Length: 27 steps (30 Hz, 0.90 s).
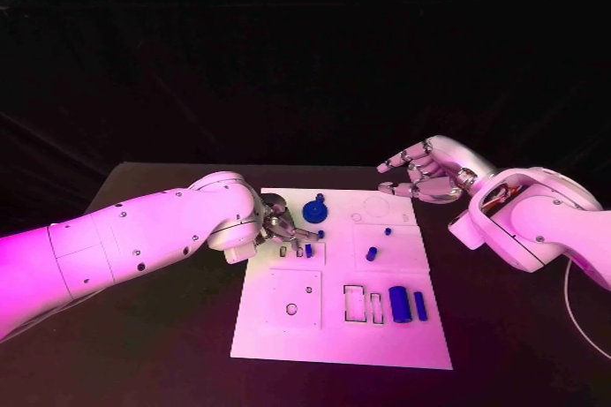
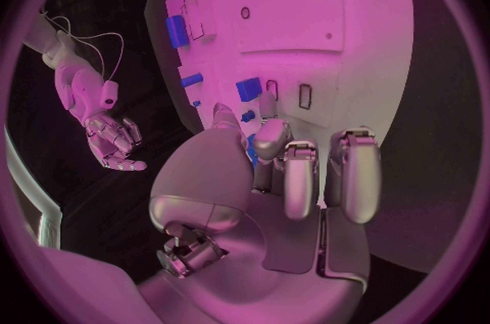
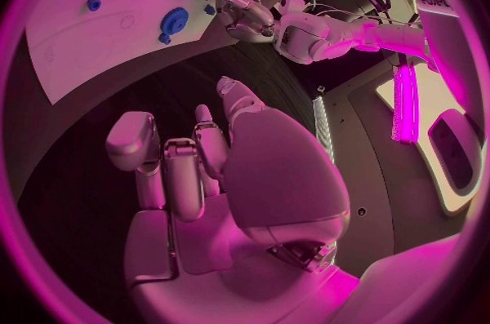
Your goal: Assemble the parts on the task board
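On the black worktop (image 1: 153,354) a white rectangular task board (image 1: 382,345) is laid flat, its smooth surface marked with outlined rectangular and round recesses. No legible writing is observed on the board or parts; partial lettering on equipment in the right wrist view cannot be read with certainty. A blue disc-shaped part (image 1: 316,212) is seen near the board's far edge, and two blue cylindrical parts (image 1: 400,303) lie side by side toward the near right. A small blue part (image 1: 371,253) stands mid-board. The left robot hand (image 1: 282,230), of polished silver metal, is positioned over the board's left edge, fingers curled at a small blue part (image 2: 248,89); whether it is grasped cannot be told. The right robot hand (image 1: 423,173) is held closed above the worktop beyond the board's far right corner, nothing in its fingers.
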### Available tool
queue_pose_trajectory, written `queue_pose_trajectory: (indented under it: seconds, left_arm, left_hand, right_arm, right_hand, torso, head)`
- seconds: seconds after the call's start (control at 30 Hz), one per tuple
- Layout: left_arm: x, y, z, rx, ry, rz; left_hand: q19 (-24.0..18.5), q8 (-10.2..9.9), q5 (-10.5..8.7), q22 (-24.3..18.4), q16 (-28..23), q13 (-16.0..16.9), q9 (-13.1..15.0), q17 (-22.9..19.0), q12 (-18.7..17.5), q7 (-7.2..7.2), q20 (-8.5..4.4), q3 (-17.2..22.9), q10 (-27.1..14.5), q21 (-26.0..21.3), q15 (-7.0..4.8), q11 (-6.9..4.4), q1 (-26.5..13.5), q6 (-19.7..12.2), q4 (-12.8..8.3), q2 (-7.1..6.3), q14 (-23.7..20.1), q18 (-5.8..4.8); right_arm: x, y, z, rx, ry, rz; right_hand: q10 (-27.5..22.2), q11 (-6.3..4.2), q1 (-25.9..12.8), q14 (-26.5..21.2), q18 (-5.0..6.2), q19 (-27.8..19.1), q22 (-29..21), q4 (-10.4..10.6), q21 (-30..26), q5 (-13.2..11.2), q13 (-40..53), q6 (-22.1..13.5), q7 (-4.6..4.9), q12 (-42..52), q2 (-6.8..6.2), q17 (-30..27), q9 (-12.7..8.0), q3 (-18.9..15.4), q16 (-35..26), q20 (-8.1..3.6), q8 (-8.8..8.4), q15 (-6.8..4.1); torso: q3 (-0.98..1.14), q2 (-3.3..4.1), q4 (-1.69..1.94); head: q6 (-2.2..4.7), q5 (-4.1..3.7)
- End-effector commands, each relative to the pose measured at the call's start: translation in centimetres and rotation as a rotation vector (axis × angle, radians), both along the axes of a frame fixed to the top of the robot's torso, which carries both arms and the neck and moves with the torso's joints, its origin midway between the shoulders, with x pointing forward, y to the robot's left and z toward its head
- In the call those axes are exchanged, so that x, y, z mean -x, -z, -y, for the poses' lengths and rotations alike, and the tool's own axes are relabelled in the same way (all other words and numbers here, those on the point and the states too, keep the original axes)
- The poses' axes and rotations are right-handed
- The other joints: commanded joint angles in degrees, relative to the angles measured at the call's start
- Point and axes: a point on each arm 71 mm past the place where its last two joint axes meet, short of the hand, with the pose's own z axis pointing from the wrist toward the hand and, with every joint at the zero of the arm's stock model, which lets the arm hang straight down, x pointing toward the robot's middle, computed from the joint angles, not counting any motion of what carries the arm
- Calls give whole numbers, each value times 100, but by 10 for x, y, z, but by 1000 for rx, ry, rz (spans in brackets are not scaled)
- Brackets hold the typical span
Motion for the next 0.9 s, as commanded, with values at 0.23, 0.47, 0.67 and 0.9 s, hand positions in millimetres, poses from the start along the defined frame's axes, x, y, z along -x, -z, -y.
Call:
queue_pose_trajectory:
  seconds: [0.23, 0.47, 0.67, 0.9]
  left_arm:
    - [1, 1, 9, -35, 42, -7]
    - [1, 2, 15, -43, 58, -13]
    - [0, 3, 16, -48, 62, -15]
    - [0, 3, 19, -49, 66, -16]
  left_hand:
    - [329, 99, -14, 868, 17, 51, 82, 1507, 46, -23, -37, -59, 53, 34, -47, -15, 38, -49, -3, 73, 593, -43]
    - [328, 158, -13, 876, 17, 79, 177, 1507, 57, -26, -39, -68, 56, 37, -50, -19, 124, -91, -19, 117, 593, -43]
    - [330, 186, -12, 883, 17, 102, 227, 1507, 69, -27, -39, -71, 62, 41, -51, -19, 174, -115, -27, 138, 593, -44]
    - [331, 209, -12, 888, 17, 120, 269, 1507, 79, -29, -39, -76, 67, 43, -51, -20, 217, -132, -35, 147, 593, -45]
  right_arm:
    - [-1, 4, -7, 22, -28, -16]
    - [-2, 6, -8, 23, -28, -20]
    - [-2, 6, -8, 22, -24, -19]
    - [-2, 7, -8, 22, -23, -20]
  right_hand:
    - [6, -23, -22, 444, 93, -11, -18, 7, -42, 60, -72, 50, 11, 19, -44, 783, -5, 49, -25, -14, 40, -40]
    - [7, -26, -28, 445, 94, -13, -27, 12, -50, 111, -76, 49, 10, 19, -44, 781, -6, 72, -28, -16, 36, -43]
    - [-2, -26, -27, 444, 95, -14, -32, 12, -54, 135, -87, 43, 10, 7, -46, 778, -8, 84, -31, -17, 32, -44]
    - [-5, -26, -24, 444, 97, -17, -41, 10, -59, 150, -91, 41, 11, 3, -48, 775, -9, 93, -33, -18, 30, -45]
  torso:
    - [-4, -2, 9]
    - [-8, -2, 11]
    - [-7, -3, 5]
    - [-1, -4, 17]
  head:
    - [-33, -28]
    - [-50, -68]
    - [-61, -79]
    - [-80, -91]
